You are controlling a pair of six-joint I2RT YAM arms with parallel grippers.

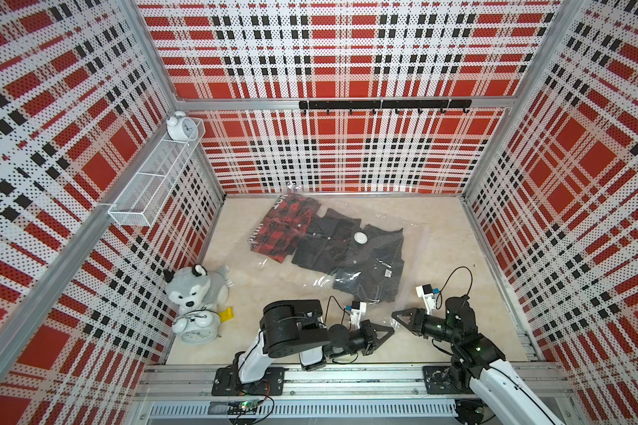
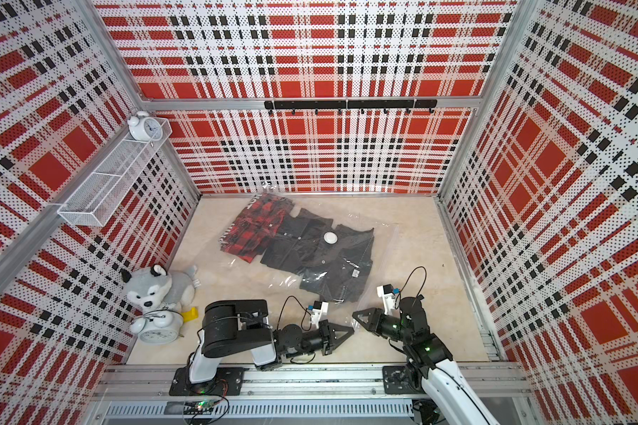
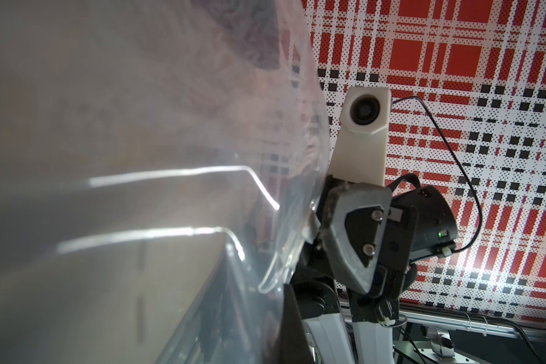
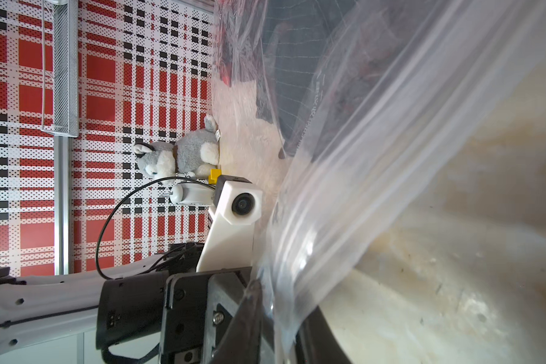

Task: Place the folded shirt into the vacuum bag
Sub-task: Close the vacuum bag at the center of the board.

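Note:
The vacuum bag lies flat mid-table in both top views, clear film with its round white valve on top. Inside it are a red plaid shirt and dark folded shirts, the nearest one close to the bag's near end. My left gripper and right gripper meet tip to tip at the bag's near corner. The left is shut on the film and the right is part open around the film, which runs up between the fingers in both wrist views.
A plush husky, a white alarm clock and a yellow block sit at the near left. A wire shelf with a second clock hangs on the left wall. A black hook rail crosses the back wall.

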